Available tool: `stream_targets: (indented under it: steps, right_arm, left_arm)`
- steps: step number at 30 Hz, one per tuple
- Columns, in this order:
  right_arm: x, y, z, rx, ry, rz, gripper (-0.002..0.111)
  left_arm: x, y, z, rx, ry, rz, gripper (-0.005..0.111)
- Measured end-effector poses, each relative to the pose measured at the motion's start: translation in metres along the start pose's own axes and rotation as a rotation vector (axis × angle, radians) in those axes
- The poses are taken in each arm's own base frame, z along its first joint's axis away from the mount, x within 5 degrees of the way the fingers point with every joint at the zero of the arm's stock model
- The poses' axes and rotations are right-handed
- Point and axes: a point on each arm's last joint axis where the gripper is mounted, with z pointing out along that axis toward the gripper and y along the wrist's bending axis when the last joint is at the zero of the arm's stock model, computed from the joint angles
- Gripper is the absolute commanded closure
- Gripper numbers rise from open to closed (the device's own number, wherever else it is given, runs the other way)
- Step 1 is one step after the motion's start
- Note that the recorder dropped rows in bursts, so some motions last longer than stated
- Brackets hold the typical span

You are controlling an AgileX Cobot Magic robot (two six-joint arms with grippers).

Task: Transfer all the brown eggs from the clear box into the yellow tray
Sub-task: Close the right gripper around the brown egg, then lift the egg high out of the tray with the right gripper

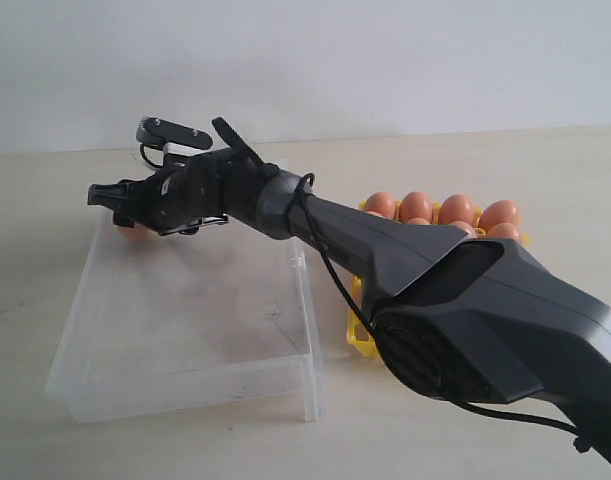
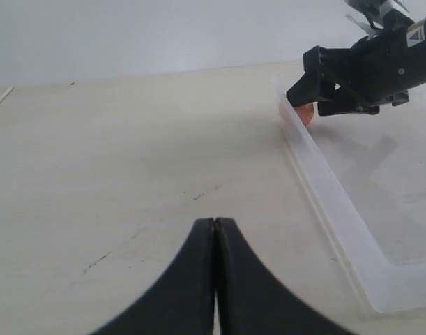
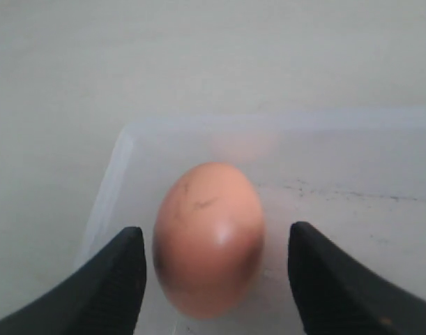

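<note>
Right jaws: apart. Black, smooth, rounded tips, one on each side of one brown egg [image 3: 209, 269] with a slim gap on each side. No contact that I can see. The egg is an orange-brown oval with a smooth shell, a soft sheen and a few faint dark scratches. Its lower end is visible in the right wrist view.

The egg lies in a corner of the clear box [image 3: 111, 181]. The box is colourless plastic with low walls and rounded corners, its floor scuffed. In the exterior view only a sliver of the egg shows under the jaws.

Right arm [image 1: 405, 250]: matte black shell with a cable along it. It covers most of the yellow tray [image 1: 357, 338], which sits just beside the box. Only a bit of yellow lattice shows, plus the tops of about six brown eggs [image 1: 457, 209] along the tray's far side. The full count is hidden.

Left jaws: pressed together. Black curved fingers over the bare surface [image 2: 129, 174], outside the box wall. The surface is pale and matte with faint dark specks.
</note>
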Motion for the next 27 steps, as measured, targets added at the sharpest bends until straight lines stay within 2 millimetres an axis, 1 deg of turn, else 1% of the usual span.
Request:
stream_targets:
  steps: [4, 6, 8, 11, 14, 15, 20, 24, 27]
  right_arm:
    - [0.006, -0.002, 0.006, -0.011, 0.001, 0.025, 0.050]
    - [0.005, -0.002, 0.006, -0.018, -0.007, 0.033, 0.054]
    - [0.006, -0.003, 0.007, -0.021, -0.009, 0.037, 0.063]
    - [0.007, -0.002, 0.008, -0.027, -0.011, 0.043, 0.083]
    - [0.006, -0.001, 0.007, -0.030, -0.014, 0.041, 0.106]
    - [0.005, 0.000, 0.006, -0.034, -0.018, 0.032, 0.108]
    - [-0.006, 0.011, -0.004, -0.036, -0.005, -0.032, 0.108]
    - [-0.015, 0.015, -0.020, 0.025, 0.057, -0.123, 0.108]
    - [-0.017, 0.016, -0.030, 0.074, 0.129, -0.208, 0.108]
  left_arm:
    - [0.000, 0.000, 0.000, 0.000, 0.000, 0.000, 0.107]
    - [0.000, 0.000, 0.000, 0.000, 0.000, 0.000, 0.107]
    - [0.000, 0.000, 0.000, 0.000, 0.000, 0.000, 0.107]
    - [0.000, 0.000, 0.000, 0.000, 0.000, 0.000, 0.107]
    - [0.000, 0.000, 0.000, 0.000, 0.000, 0.000, 0.107]
    - [0.000, 0.000, 0.000, 0.000, 0.000, 0.000, 0.107]
    - [0.000, 0.000, 0.000, 0.000, 0.000, 0.000, 0.107]
    - [0.000, 0.000, 0.000, 0.000, 0.000, 0.000, 0.107]
    - [0.000, 0.000, 0.000, 0.000, 0.000, 0.000, 0.107]
